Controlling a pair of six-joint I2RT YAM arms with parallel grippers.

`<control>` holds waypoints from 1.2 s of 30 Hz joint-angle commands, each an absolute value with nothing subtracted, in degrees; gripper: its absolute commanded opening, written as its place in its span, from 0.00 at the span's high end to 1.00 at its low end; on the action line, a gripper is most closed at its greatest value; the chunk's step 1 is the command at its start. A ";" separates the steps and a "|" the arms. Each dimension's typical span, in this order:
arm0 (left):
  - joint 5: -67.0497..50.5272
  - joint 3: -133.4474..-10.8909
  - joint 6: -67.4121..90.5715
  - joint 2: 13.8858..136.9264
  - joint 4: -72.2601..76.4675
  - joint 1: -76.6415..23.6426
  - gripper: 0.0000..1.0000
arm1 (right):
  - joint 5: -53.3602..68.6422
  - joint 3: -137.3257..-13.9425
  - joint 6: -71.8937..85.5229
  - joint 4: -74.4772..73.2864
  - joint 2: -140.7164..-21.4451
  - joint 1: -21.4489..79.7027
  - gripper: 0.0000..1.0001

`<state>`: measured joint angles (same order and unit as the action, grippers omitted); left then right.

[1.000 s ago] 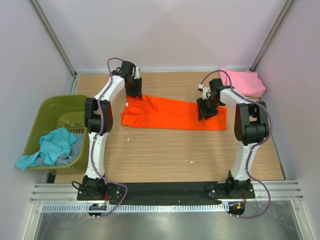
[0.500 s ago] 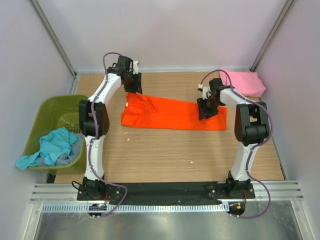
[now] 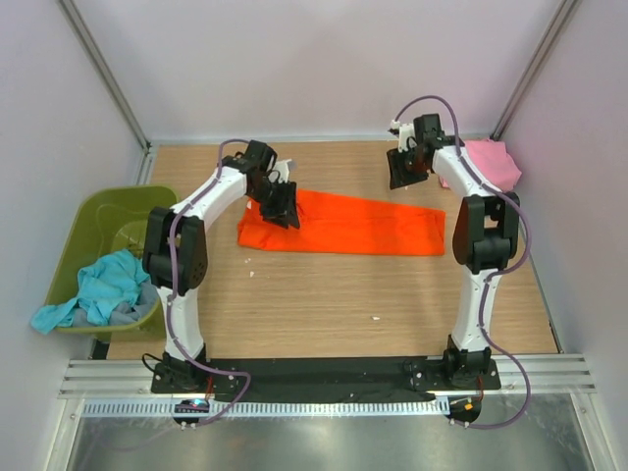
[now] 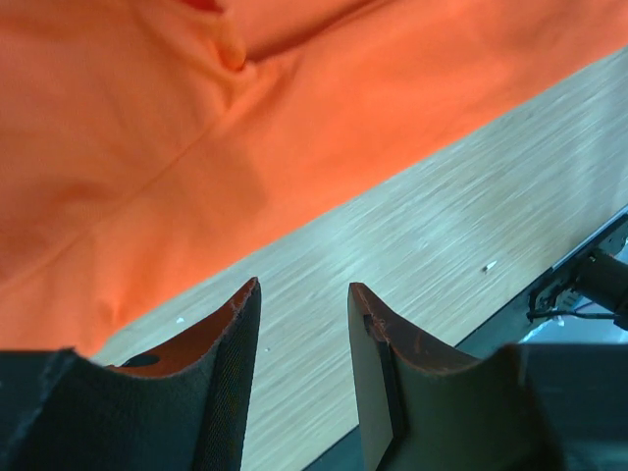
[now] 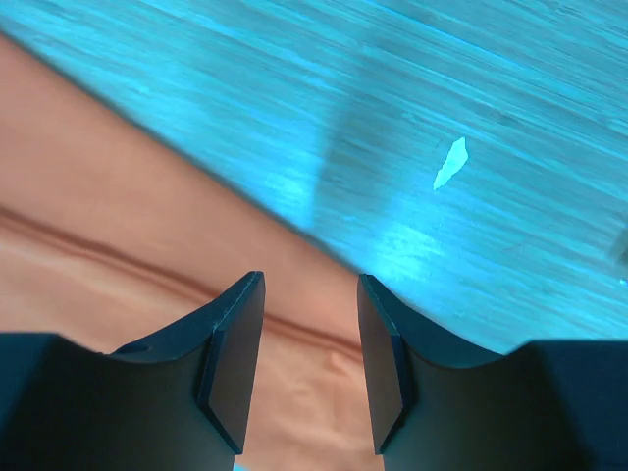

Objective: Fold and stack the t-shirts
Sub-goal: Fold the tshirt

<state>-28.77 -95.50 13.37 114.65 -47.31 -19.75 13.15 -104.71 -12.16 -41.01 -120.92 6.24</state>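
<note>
The bright orange t-shirt (image 3: 343,224) lies folded into a long flat strip across the middle of the table. My left gripper (image 3: 283,208) hovers over its left end, open and empty. In the left wrist view (image 4: 304,294) the jaws stand apart over bare wood, with the orange cloth (image 4: 147,128) just beyond them. My right gripper (image 3: 398,177) is open and empty above the shirt's far edge, near its right end. In the right wrist view (image 5: 311,285) cloth (image 5: 118,226) lies under the jaws. The pale pink t-shirt (image 3: 489,162) lies at the far right corner.
An olive-green tub (image 3: 98,206) sits off the table's left edge, with a teal t-shirt (image 3: 103,285) hanging over its front rim. White walls and metal posts close in the back and sides. A small white scrap (image 3: 374,317) lies on the wood.
My left gripper swung from the far left corner back over the orange shirt's left end. My right gripper rose off the shirt's right part and moved toward the far edge. The shirt stayed put.
</note>
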 commanded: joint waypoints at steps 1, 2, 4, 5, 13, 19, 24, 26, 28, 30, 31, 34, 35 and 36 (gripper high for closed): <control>-29.10 -94.57 15.65 115.13 -46.76 -18.90 0.58 | 12.04 -106.00 -13.27 -42.10 -124.89 6.15 0.51; -27.96 -94.31 15.56 115.48 -46.58 -18.90 0.58 | 11.87 -105.56 -13.45 -42.10 -125.15 6.15 0.51; -26.46 -94.04 15.21 116.10 -46.41 -18.81 0.58 | 11.86 -104.33 -13.80 -42.10 -124.90 6.06 0.51; -25.50 -93.96 15.03 116.28 -46.32 -18.81 0.58 | 12.13 -102.59 -13.89 -42.10 -124.63 6.06 0.52; -20.22 -94.92 13.18 117.95 -46.41 -18.81 0.58 | 12.31 -97.56 -14.06 -41.49 -122.26 4.84 0.51; -16.62 -95.62 12.66 119.97 -46.58 -18.28 0.58 | 10.72 -96.16 -14.59 -41.75 -122.08 3.69 0.51; -13.80 -100.01 11.52 123.73 -47.02 -17.32 0.57 | 9.23 -94.31 -15.12 -42.01 -120.77 2.99 0.52; -12.49 -103.08 11.08 125.85 -47.55 -16.00 0.57 | 8.27 -92.21 -15.47 -42.01 -119.62 2.99 0.51; -12.39 -108.42 11.07 129.53 -48.16 -14.51 0.57 | 7.82 -90.45 -15.12 -44.02 -118.75 2.90 0.52; -12.04 -112.30 10.55 132.09 -48.51 -13.80 0.56 | 8.35 -87.47 -14.68 -44.04 -116.91 2.99 0.51; -11.87 -115.46 10.29 134.19 -48.43 -13.71 0.55 | 8.61 -83.80 -14.42 -43.86 -114.28 2.99 0.52; -11.95 -120.91 10.37 137.79 -47.38 -13.62 0.54 | 9.32 -78.42 -14.15 -44.03 -110.49 3.08 0.52; -12.21 -121.98 10.46 138.60 -46.33 -13.71 0.53 | 9.49 -77.35 -14.06 -44.29 -108.22 3.08 0.51; -12.48 -122.95 10.55 139.56 -45.80 -13.88 0.53 | 9.58 -76.21 -14.06 -44.64 -107.15 3.25 0.51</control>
<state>-13.34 -119.26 11.53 137.71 -47.88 -13.54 9.80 -79.20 -14.41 -42.17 -112.57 3.20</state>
